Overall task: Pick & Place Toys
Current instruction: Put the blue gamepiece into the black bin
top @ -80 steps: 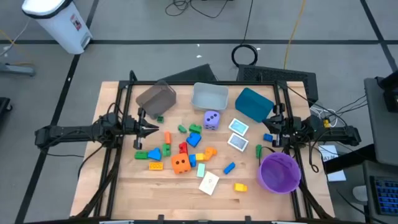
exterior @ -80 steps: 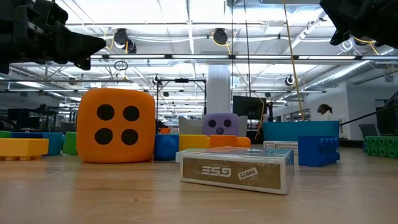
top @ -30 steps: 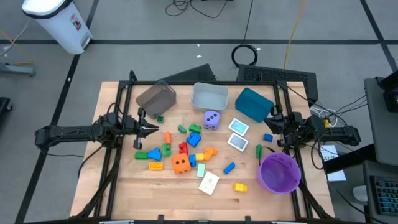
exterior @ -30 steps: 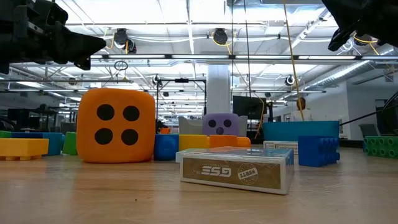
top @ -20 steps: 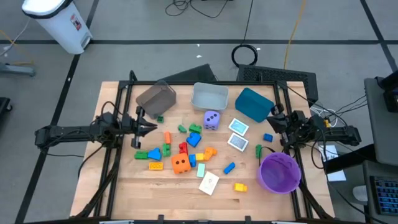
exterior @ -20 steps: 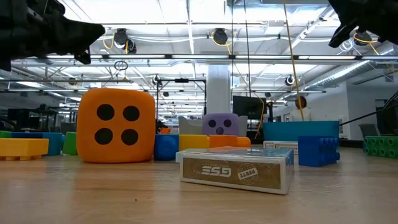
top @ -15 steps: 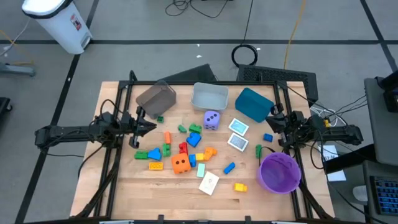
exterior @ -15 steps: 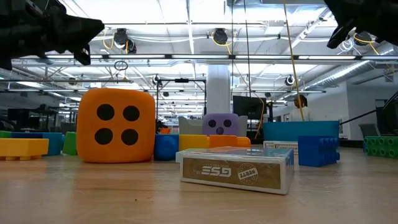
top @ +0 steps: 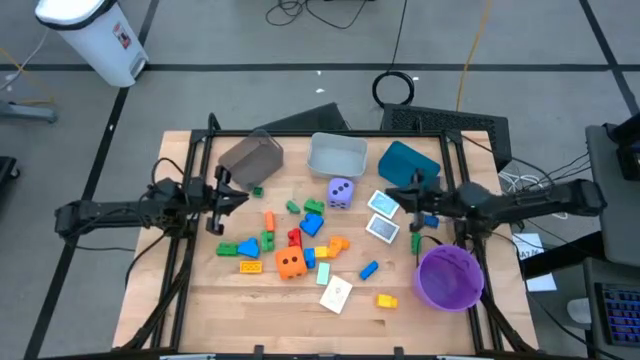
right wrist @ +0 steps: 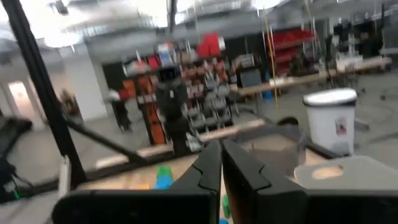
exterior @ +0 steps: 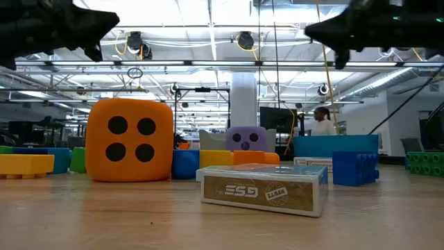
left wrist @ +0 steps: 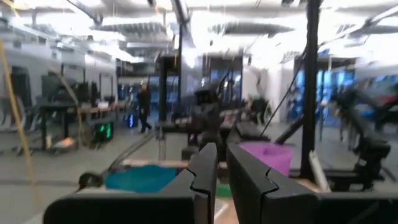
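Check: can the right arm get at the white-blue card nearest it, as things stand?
Probably yes. The right hand hangs above the table just beside that card, holding nothing, and nothing lies over the card. The teal bin sits close by, so approach from above.

Bright ceiling strips lit the hall evenly, and my table (top: 200,300) showed only soft shadows. From table height those lights glared white, turning my arms to black silhouettes against them. Both my wrist pictures were smeared with blur, their backgrounds soft and washed pale overhead.
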Available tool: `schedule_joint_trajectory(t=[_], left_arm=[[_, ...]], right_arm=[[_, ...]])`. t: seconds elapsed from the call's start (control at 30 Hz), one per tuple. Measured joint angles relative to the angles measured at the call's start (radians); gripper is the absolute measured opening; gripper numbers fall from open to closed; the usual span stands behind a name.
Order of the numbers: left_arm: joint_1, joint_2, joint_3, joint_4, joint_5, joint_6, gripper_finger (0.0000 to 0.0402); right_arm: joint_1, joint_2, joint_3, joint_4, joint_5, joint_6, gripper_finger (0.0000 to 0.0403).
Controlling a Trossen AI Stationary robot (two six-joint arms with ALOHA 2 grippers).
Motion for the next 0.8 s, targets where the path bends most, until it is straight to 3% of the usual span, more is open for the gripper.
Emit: schedule_joint_trajectory(t=[0.2,0.37,0.57,0.8], left_arm=[[0.001,0.099,0.128,-0.224,-0.016,0.065,0.0047],[0.000,0.201,0.189,-0.259,-0.006,0.109,0.0047],[0.001,0.290,0.197,-0.253,-0.006,0.164,0.0047],[0.001,0.346,0.197,-0.255,-0.054,0.187,0.0047]], right_arm=[[0.000,0.257,0.191,-0.009,-0.003,-0.092,0.0009],[0.000,0.370,0.318,-0.166,-0.004,-0.126,0.0009],[-0.009,0.375,0.454,-0.557,0.009,-0.167,0.0009],[-0.112,0.349,0.695,-1.221,0.103,0.007,0.0009]])
